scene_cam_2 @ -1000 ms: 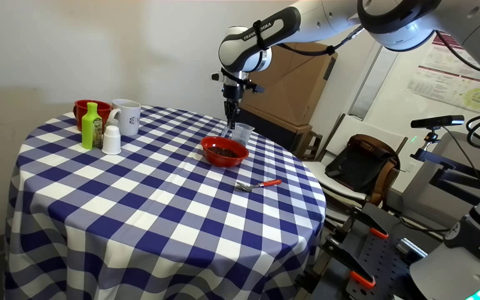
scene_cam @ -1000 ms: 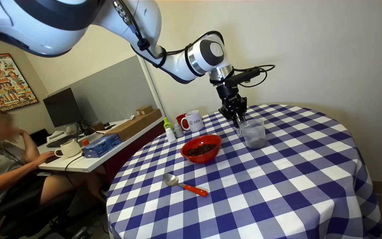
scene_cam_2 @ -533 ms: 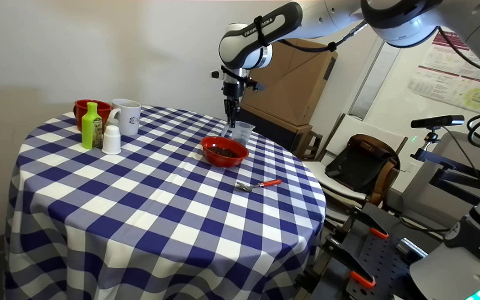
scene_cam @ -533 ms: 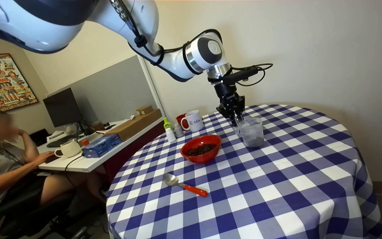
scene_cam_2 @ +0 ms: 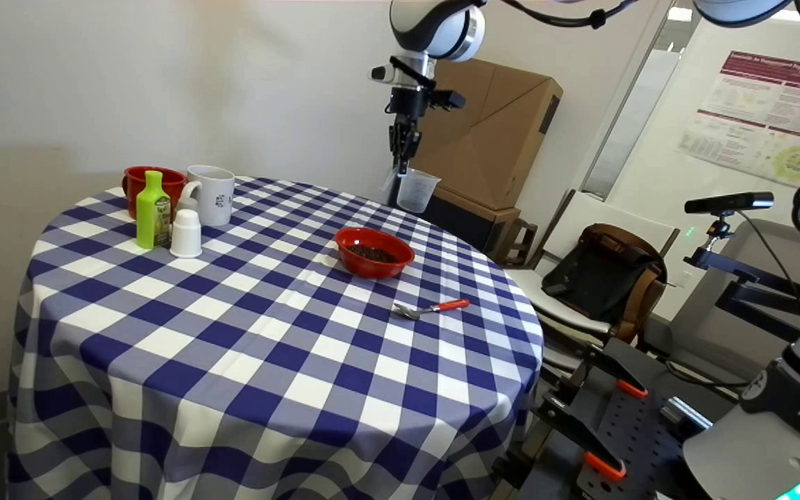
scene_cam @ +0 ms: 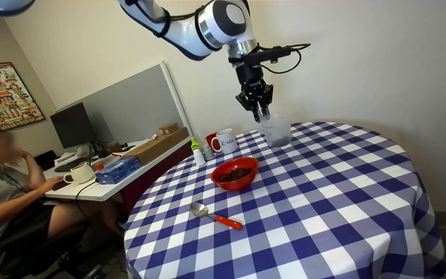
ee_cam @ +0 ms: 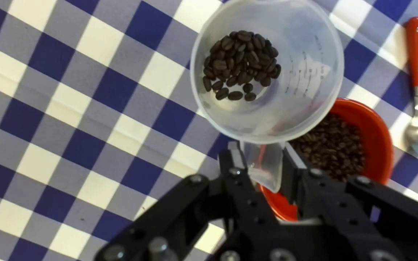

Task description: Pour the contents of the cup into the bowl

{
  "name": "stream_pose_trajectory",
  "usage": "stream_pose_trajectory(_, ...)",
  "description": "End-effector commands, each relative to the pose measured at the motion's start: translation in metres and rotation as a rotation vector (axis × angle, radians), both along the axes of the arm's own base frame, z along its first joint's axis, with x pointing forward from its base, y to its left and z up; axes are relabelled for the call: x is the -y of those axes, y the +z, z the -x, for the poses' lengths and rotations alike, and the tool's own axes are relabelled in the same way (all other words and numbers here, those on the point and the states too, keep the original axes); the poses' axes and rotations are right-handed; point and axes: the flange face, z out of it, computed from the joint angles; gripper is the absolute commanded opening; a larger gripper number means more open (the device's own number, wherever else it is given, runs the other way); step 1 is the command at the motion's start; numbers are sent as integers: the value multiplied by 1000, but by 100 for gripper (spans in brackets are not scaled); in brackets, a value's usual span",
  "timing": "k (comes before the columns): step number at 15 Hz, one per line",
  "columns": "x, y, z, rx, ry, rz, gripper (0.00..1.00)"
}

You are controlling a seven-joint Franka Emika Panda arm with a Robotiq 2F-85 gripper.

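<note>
The clear plastic cup hangs in the air, roughly upright, in both exterior views. Dark coffee beans lie at the bottom of the cup in the wrist view. My gripper is shut on the cup's clear handle, one finger on either side of it. The glossy red bowl stands on the table, nearer the exterior camera than the cup, and holds many beans. Part of the bowl is hidden behind the cup and gripper in the wrist view.
A spoon with a red handle lies near the bowl. A white mug, a red mug, a green bottle and a white container stand together on the checked tablecloth. Someone sits at a desk beyond.
My gripper has risen with the cup in its grip. The cup has come up off the table and shifted slightly in both exterior views. Bowl and spoon have stayed put.
</note>
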Motion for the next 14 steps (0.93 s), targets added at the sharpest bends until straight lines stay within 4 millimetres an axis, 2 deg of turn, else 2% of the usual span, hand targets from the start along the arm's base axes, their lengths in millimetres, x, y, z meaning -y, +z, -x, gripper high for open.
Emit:
stream_pose_trajectory(1, -13, 39, 44, -82, 93, -153, 7)
stream_pose_trajectory(4, -22, 44, 69, -152, 195, -253, 7)
stream_pose_trajectory(7, -30, 33, 86, -225, 312, -332, 7)
stream_pose_trajectory(11, -48, 13, 98, -278, 417, -394, 8)
stream_pose_trajectory(14, -70, 8, 103, -271, 496, -405, 8)
